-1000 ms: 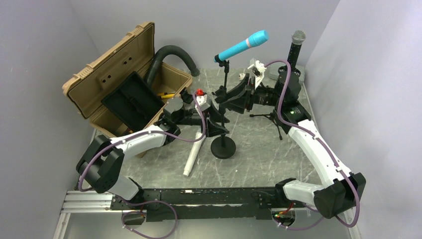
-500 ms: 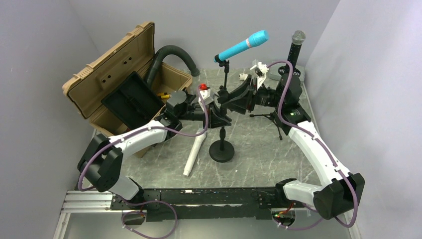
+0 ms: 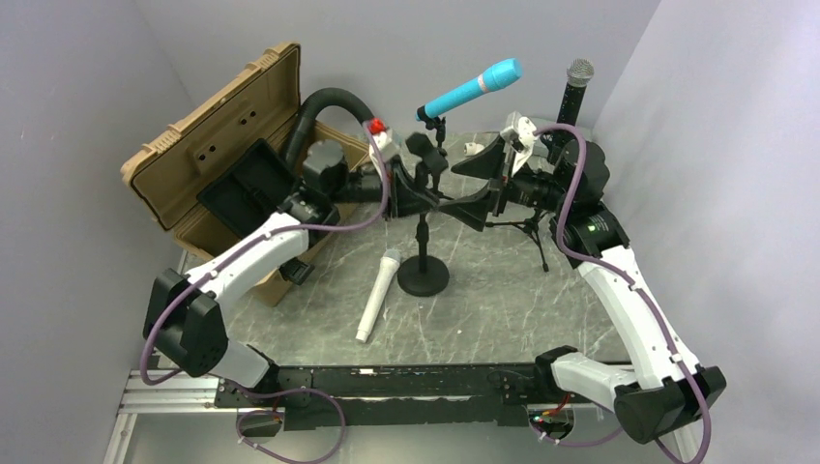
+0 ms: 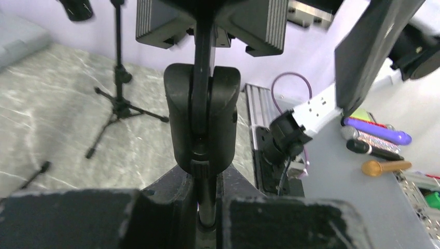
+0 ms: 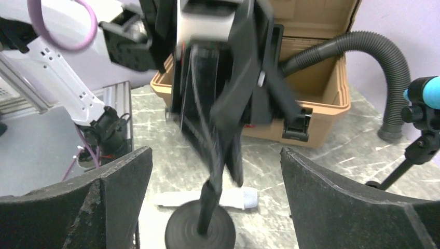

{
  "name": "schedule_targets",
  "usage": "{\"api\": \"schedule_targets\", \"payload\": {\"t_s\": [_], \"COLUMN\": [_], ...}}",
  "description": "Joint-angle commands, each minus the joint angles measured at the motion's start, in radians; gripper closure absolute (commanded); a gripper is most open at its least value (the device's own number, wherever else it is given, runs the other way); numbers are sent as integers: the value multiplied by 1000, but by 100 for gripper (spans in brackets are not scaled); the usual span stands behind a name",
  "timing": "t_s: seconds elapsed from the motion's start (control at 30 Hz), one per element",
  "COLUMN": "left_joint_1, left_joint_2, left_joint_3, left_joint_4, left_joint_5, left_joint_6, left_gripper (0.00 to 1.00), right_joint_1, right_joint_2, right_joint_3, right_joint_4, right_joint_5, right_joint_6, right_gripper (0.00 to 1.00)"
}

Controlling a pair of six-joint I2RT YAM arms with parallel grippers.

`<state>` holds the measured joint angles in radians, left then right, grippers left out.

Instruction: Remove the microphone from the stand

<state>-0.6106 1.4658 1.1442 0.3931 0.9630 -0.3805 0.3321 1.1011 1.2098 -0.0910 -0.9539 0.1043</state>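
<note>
A white microphone (image 3: 379,295) lies flat on the marble table beside the black stand's round base (image 3: 423,277); the right wrist view shows it behind the base (image 5: 244,197). The stand's clip (image 3: 425,155) holds nothing. My left gripper (image 3: 411,188) is shut on the stand's thin pole (image 4: 207,207), just below the clip (image 4: 202,119). My right gripper (image 3: 471,184) is open on the stand's right side at clip height. Its fingers stand wide apart, with the pole and base (image 5: 200,231) seen between them, untouched.
An open tan case (image 3: 242,164) and a black hose (image 3: 329,106) are at the back left. A cyan microphone (image 3: 471,89) sits on a tripod stand behind. A black microphone with a silver head (image 3: 572,92) stands at the back right above a tripod (image 3: 527,227).
My left gripper closed on the stand's pole and moved up it toward the clip. My right gripper opened wide and drew back a little to the right.
</note>
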Motion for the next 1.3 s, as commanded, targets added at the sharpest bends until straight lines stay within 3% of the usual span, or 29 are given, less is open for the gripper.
{"api": "schedule_targets", "payload": {"t_s": [0.0,0.2,0.43,0.73,0.83,1.0,1.1,1.2,1.27], "left_joint_1": [68,99,98,95,88,86,86,86,86], "left_joint_2": [-76,-84,-61,-43,-39,-40,-46,-47,-51], "left_joint_3": [181,288,272,273,257,232,218,205,199], "left_joint_4": [-71,-100,57,118,134,164,182,218,230], "left_joint_5": [4,3,-17,-42,-48,-56,-58,-55,-49], "left_joint_6": [-26,-81,-247,-295,-299,-321,-337,-366,-372], "left_gripper": [100,100,100,100,100,100,100,100,100], "right_joint_1": [-2,-1,11,63,74,93,93,93,88], "right_joint_2": [-42,-11,69,109,126,147,141,126,113], "right_joint_3": [42,21,-62,-168,-189,-224,-246,-258,-262], "right_joint_4": [-88,-77,70,155,195,270,310,316,313], "right_joint_5": [25,-56,-110,-149,-162,-174,-173,-155,-148], "right_joint_6": [-91,-74,15,25,49,85,98,93,85], "right_gripper": [6,7,9,12,17,37,62,98,100]}}
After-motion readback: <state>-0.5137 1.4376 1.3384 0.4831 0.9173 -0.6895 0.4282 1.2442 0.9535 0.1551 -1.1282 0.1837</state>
